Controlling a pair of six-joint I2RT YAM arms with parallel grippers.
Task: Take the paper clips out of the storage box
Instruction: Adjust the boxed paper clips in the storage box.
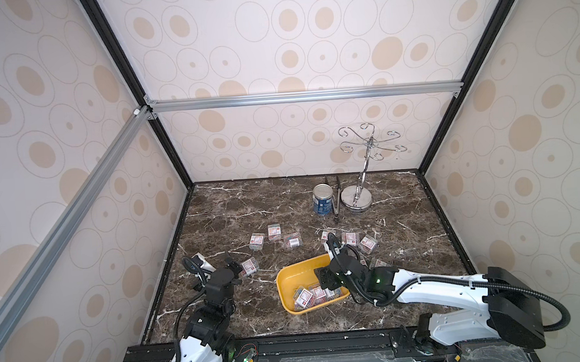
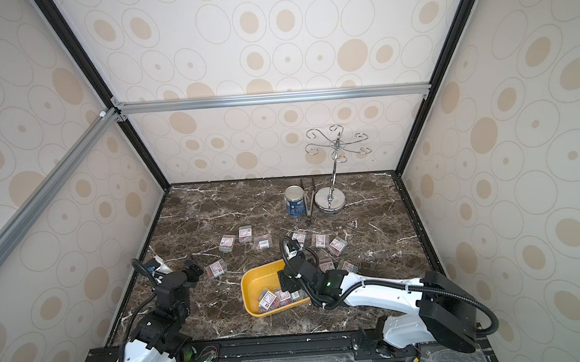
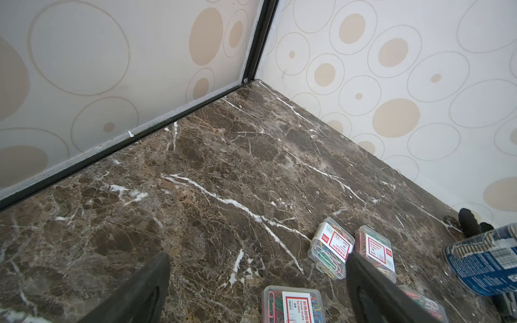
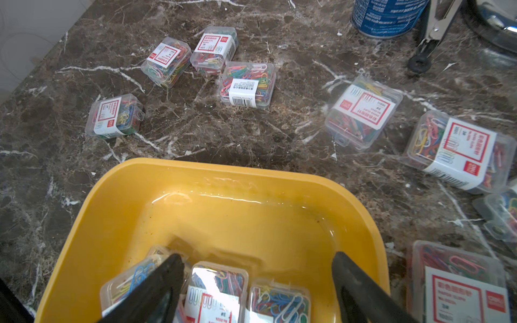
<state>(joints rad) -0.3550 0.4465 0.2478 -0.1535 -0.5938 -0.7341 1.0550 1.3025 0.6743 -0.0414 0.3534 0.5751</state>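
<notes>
The yellow storage box sits at the table's front centre. Several clear cases of paper clips are bunched at its near end. My right gripper hangs open above the box, gripping nothing. More cases lie on the marble: three beyond the box to the left and others to the right. My left gripper stands open over the table, with one case just beside it.
A blue-labelled tin can, metal tongs and a chrome hook stand stand at the back right. Patterned walls close in the table on three sides, and the left arm is near the left wall.
</notes>
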